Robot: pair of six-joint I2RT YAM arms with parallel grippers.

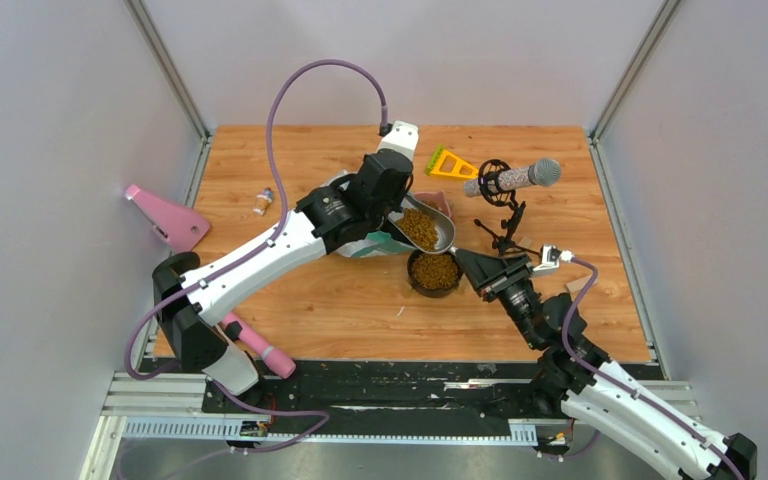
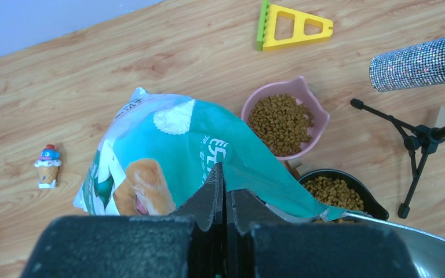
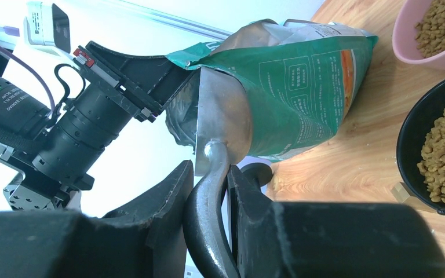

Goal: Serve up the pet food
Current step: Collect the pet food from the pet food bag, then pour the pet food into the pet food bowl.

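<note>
1. Left gripper (image 2: 225, 188): fingers together, pinching the top edge of the teal pet food bag (image 2: 174, 150).
2. Right gripper (image 3: 208, 176): clamped on the handle of the metal scoop (image 3: 223, 110).
3. Pet food (image 1: 420, 228): fills the scoop beside the bag. More lies in the black bowl (image 2: 375, 205) and the pink bowl (image 2: 323, 120).

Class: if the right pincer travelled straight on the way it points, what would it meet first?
Probably the pet food bag, directly beyond the scoop the right pincer grips; depth unclear.
</note>
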